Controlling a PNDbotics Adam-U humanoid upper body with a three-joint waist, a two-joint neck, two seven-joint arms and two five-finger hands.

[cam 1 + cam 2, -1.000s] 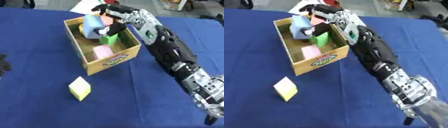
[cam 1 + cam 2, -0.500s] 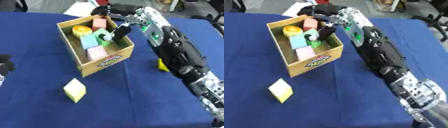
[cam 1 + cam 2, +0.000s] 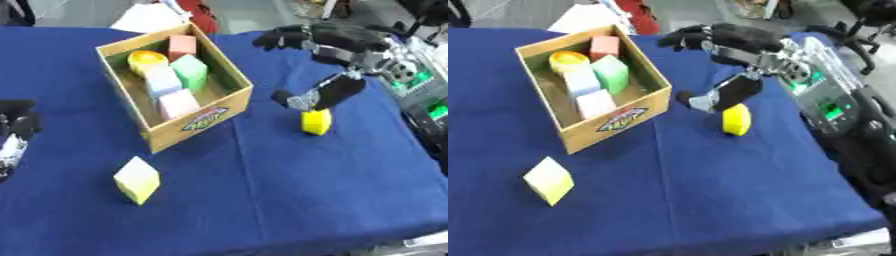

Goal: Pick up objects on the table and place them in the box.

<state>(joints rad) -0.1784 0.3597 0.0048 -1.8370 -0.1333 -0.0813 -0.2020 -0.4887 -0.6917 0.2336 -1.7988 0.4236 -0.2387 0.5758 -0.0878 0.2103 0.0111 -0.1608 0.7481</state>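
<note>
Two blocks left on the bench: yellow block [image 3: 316, 121] just under the right hand [image 3: 328, 45], fingers spread, holding nothing. Looks light and rigid, probably foam; pinch opposite flat sides.

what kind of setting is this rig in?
Probably a lab or workshop test bench, not a home: a table under a blue cloth, a cardboard box of coloured foam-like blocks, and floor clutter past the far edge.
</note>
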